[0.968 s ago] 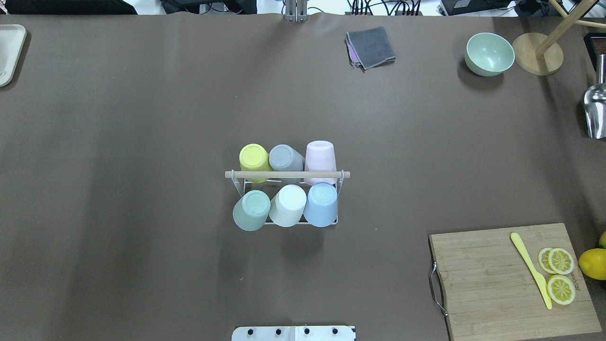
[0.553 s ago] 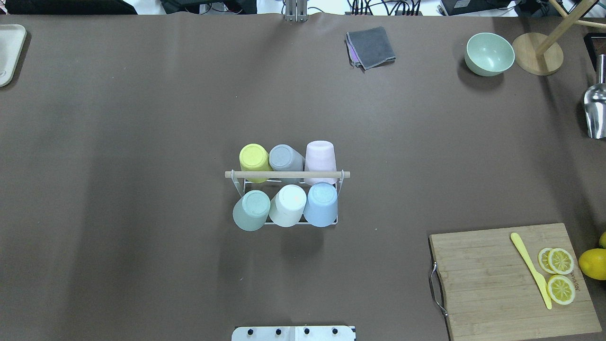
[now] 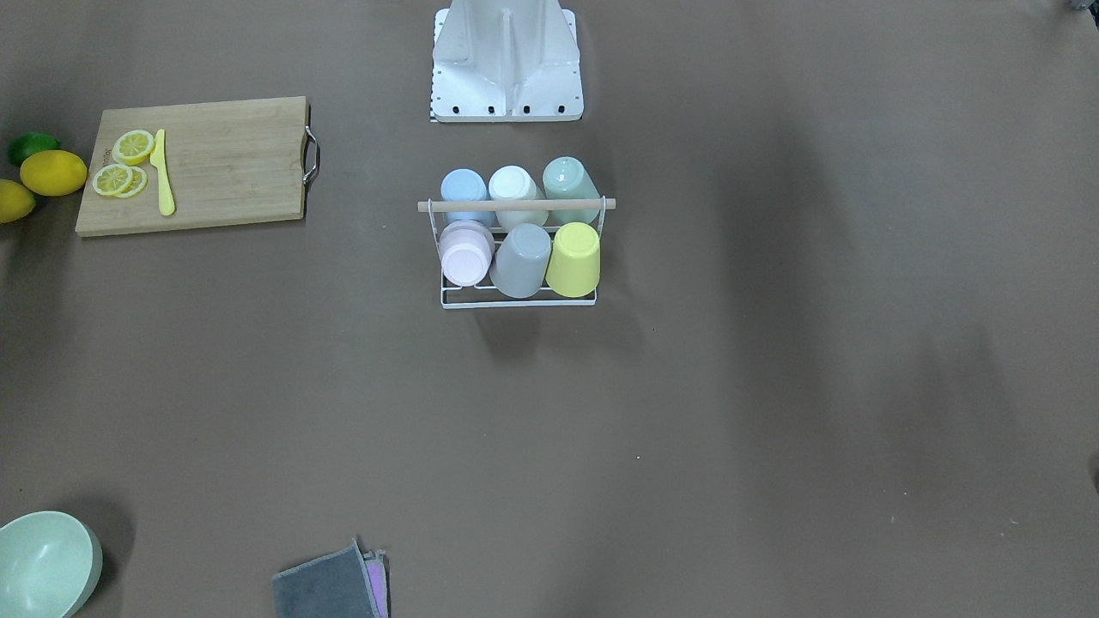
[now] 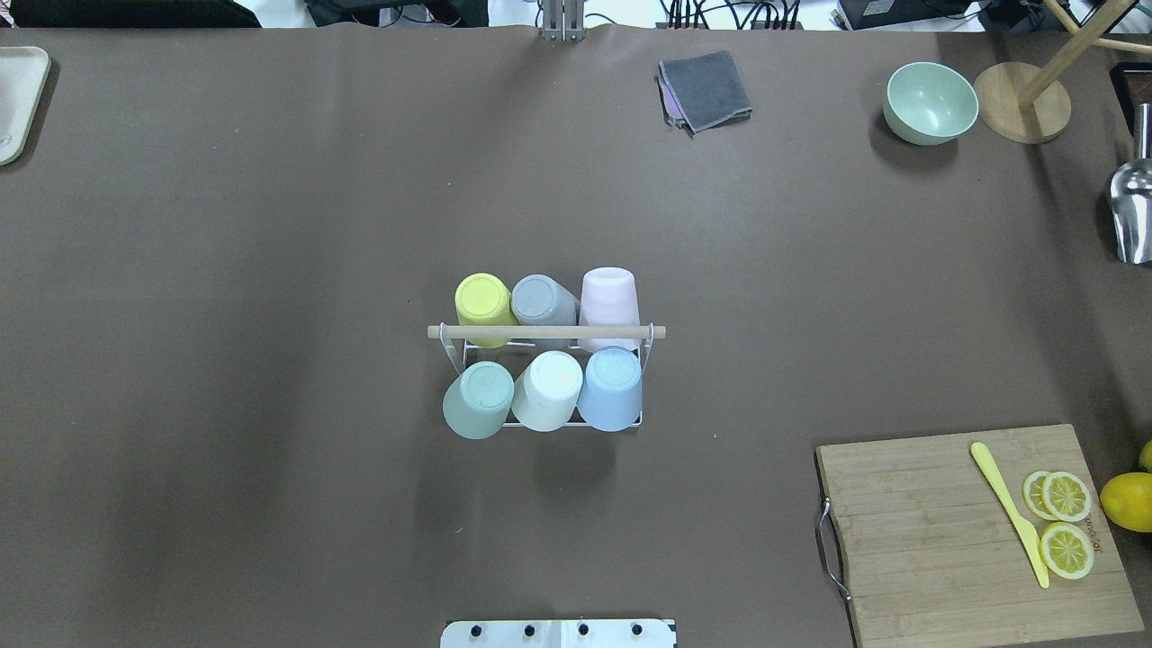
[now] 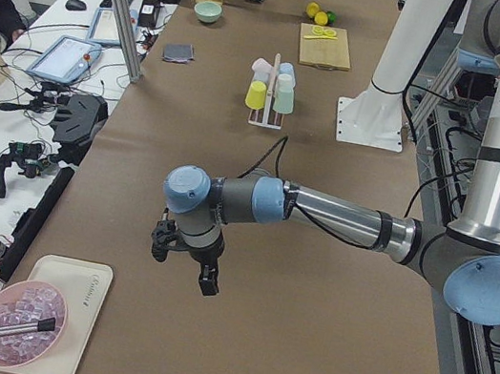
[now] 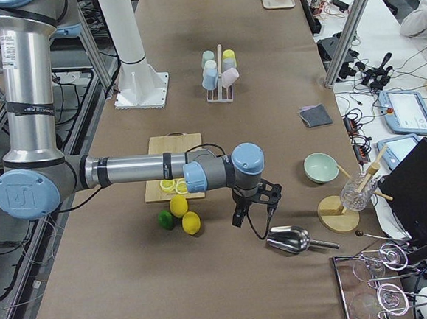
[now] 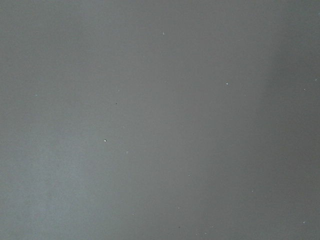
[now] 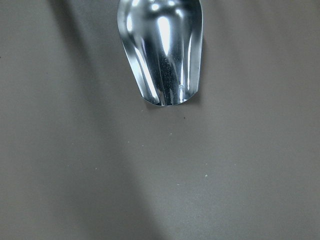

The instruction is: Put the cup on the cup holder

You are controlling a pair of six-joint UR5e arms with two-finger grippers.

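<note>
The cup holder [image 4: 546, 332] stands at table centre, loaded in two rows; the pink cup [image 4: 609, 297] leans more than its neighbours, so a jolt to the rack could tip it off. The left gripper [image 5: 190, 262] and right gripper [image 6: 251, 212] hang well apart from the rack; both have their fingers wide open. The right one is near the metal scoop [image 6: 288, 238]; a careless sweep could knock it. Overhead, nothing has shifted since the earlier frames.

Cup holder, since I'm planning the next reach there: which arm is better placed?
Left, marginally: the cup holder sits slightly toward its side. Left arm and right arm both hang over far table ends.
</note>
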